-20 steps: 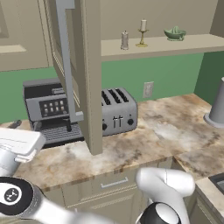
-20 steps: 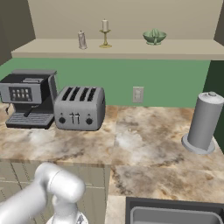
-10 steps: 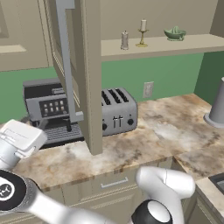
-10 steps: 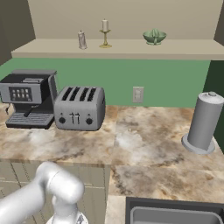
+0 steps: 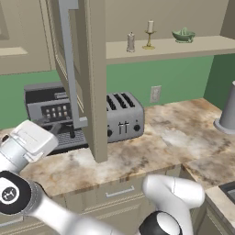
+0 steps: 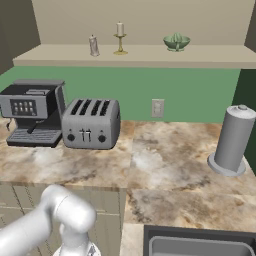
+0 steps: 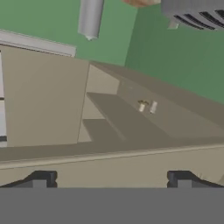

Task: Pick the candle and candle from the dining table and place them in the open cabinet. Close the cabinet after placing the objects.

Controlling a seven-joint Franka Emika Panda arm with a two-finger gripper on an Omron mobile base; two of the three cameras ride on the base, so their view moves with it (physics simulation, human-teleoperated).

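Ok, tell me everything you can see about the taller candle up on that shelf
The taper candle is a slim cream stick standing upright in a thin brass-gold candlestick with a round foot. It rests on the beige shelf above the green wall, between a stubby pale candle on its left and a green bowl further right, touching neither. It looks unlit. The left base view shows it too.

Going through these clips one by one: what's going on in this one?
Both candles already stand inside the cabinet: the taper candle on its brass candlestick and the stubby candle beside it on the shelf, with a green bowl further right. The cabinet door is open, edge-on in the left base view. The gripper is open and empty, so closing the door remains.
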